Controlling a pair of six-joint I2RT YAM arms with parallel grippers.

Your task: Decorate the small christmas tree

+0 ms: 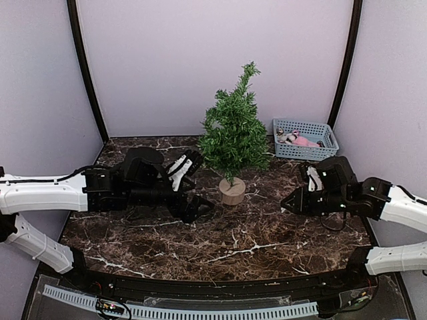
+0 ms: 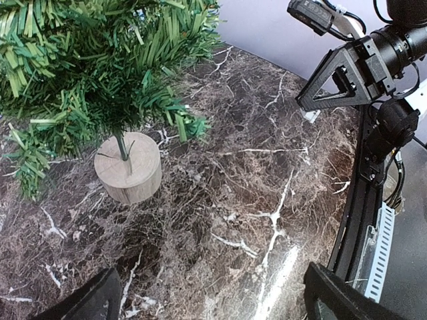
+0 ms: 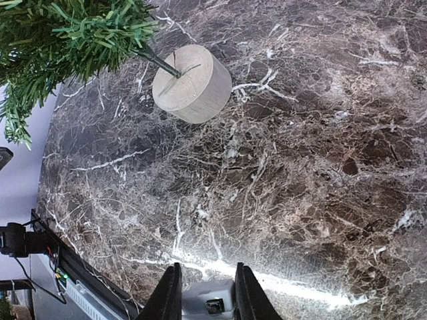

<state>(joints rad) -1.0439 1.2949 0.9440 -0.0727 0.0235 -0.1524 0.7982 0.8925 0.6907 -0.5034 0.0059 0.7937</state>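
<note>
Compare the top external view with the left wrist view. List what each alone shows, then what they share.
Only top external: the blue basket at the back right, and the tip of the small christmas tree. Only left wrist: fine lines on the top of the wooden base. Both: the tree's lower branches, the base, the marble table and the right claw.
</note>
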